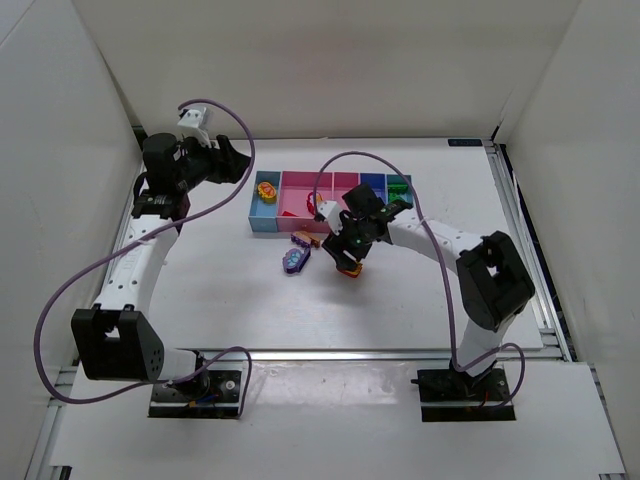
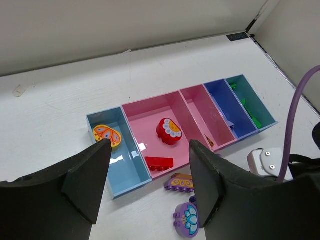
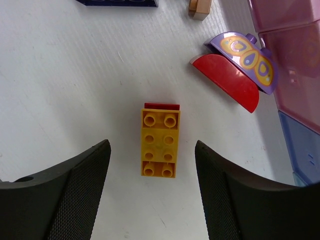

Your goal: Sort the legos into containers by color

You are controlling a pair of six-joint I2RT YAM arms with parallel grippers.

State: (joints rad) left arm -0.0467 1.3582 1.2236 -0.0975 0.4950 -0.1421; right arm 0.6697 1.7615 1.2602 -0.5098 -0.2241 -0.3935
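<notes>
My right gripper (image 3: 151, 147) hangs open over a yellow studded lego (image 3: 159, 150) that lies flat on the table, one finger on each side and apart from it. A red piece (image 3: 161, 105) peeks out at its far end. A red half-round lego (image 3: 227, 82) and a purple patterned one (image 3: 245, 60) lie beside the containers (image 3: 292, 20). My left gripper (image 2: 150, 145) is open and empty, raised to the left of the bins. The light blue bin (image 2: 122, 167) holds a yellow butterfly piece (image 2: 107, 135). In the pink bin (image 2: 145, 115) lie a red flower piece (image 2: 169, 131) and a red brick (image 2: 159, 162).
Two purple legos (image 2: 181, 181) (image 2: 189, 219) lie on the table in front of the bins. A green piece (image 2: 252, 112) sits in the teal end bin. A dark blue piece (image 3: 117, 2) and a tan one (image 3: 200, 7) lie at the far edge of the right wrist view.
</notes>
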